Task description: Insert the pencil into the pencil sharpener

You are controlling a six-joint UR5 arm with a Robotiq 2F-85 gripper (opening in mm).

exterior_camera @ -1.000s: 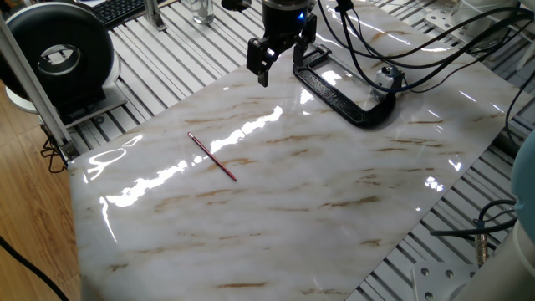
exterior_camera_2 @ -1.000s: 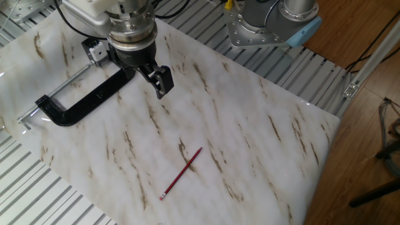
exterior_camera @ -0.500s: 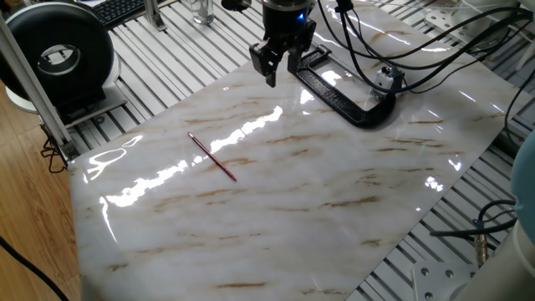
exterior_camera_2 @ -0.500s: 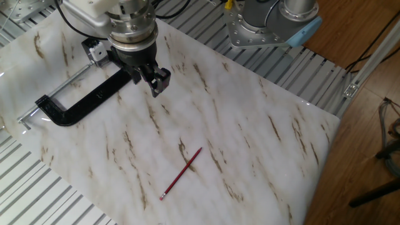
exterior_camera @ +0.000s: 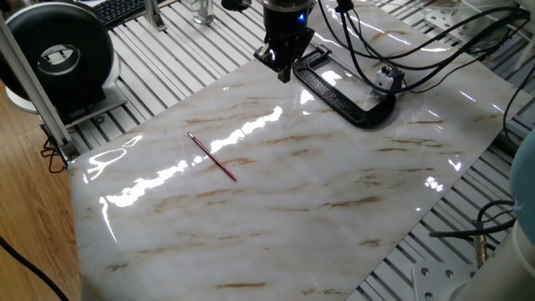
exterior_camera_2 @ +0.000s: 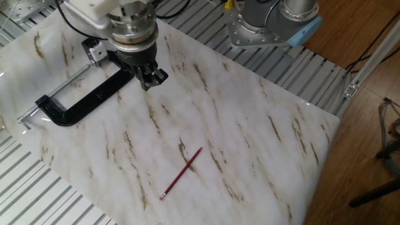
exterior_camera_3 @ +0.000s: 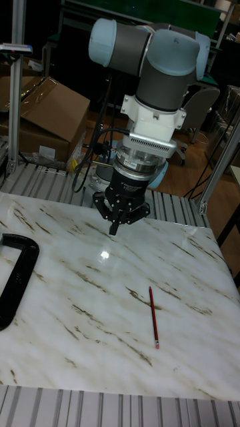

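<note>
The thin dark-red pencil [exterior_camera: 211, 156] [exterior_camera_2: 180, 173] [exterior_camera_3: 153, 316] lies flat on the marble board, alone near its middle. My gripper [exterior_camera: 284, 72] [exterior_camera_2: 150, 80] [exterior_camera_3: 113, 229] hovers well away from it, close to the black clamp, with its fingers shut together and nothing between them. The small white pencil sharpener [exterior_camera: 386, 75] [exterior_camera_2: 93, 50] sits at the far end of the clamp, beyond the gripper. In the tall fixed view the sharpener is out of frame.
A large black C-clamp [exterior_camera: 343, 90] [exterior_camera_2: 81, 100] [exterior_camera_3: 12, 273] lies on the board by the gripper. Black cables [exterior_camera: 418, 46] trail over the far side. A round black device [exterior_camera: 58, 54] stands off the board's left corner. The arm's base [exterior_camera_2: 269, 25] is behind the board.
The gripper's fingers have closed from wide apart to shut on nothing, and it has shifted slightly toward the clamp. The pencil has not moved.
</note>
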